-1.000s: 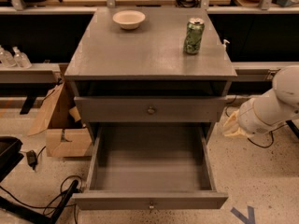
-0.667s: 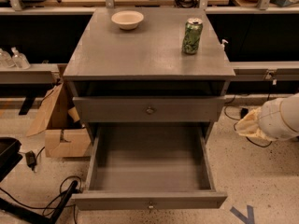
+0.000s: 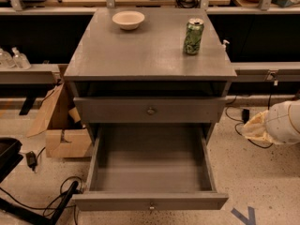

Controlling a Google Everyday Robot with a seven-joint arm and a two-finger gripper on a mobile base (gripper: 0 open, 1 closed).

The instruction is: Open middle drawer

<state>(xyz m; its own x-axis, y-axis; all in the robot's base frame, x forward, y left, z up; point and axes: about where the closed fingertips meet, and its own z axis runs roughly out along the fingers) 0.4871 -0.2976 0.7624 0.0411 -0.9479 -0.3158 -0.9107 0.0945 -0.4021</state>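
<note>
Grey paint covers one cabinet [image 3: 140, 55] with two drawer fronts in view, each with one small round metal knob. On its top stand one pale bowl [image 3: 128, 19] and one green can [image 3: 193, 36], upright and well apart from each other.

At the right edge of the view, the gripper [image 3: 253, 128] shows as a cream-coloured mass at the end of the white rounded arm [image 3: 283, 123]. It hangs above the speckled floor, touching nothing and holding nothing. Whether it is set wide or narrow cannot be told.

To the gripper's left in the view, and a little lower, the middle drawer [image 3: 117, 201] is pulled far out toward the camera. Its bare grey floor shows from wall to wall. Its wide front runs left to right across the view, with the knob [image 3: 151, 205] at the centre facing the camera, and the box reaches back into the cabinet. The near right corner of the drawer lies near the gripper but apart from it.

The upper drawer [image 3: 117, 110] sits shut, level with the gripper, below a dark slot under the top. The bowl and can are higher and farther back.

Beside the cabinet, far from the gripper, stands one open cardboard box [image 3: 65, 135] whose contents cannot be made out. Two clear bottles [image 3: 14, 58] stand on a shelf above it.
</note>
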